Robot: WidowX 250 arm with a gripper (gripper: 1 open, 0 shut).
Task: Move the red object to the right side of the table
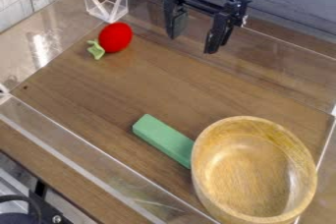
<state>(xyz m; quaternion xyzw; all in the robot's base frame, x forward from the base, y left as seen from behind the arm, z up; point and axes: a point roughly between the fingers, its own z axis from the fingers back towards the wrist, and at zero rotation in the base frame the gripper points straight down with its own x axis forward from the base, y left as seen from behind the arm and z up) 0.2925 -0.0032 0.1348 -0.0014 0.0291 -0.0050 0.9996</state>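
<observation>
Reaching needs the wide-open, empty black pincer [195, 39] shifted to the upper left, over the small glossy red toy fruit [116, 36] on the dark wood-grain worktop [157, 85], then lowered astride it.

Mid table [197, 85] bare; green block [163, 139], bowl [253, 172] crowd near right.

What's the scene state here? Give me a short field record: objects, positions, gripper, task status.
target: small glossy red toy fruit with green stem, far left of table
table: dark brown wood-grain tabletop with clear acrylic walls
other objects: flat green rectangular block near front centre; round wooden bowl front right, touching or overlapping the block's end in view
gripper: black two-finger gripper, open, pointing down, right of the fruit, apart from it
task status: fruit not yet grasped
</observation>
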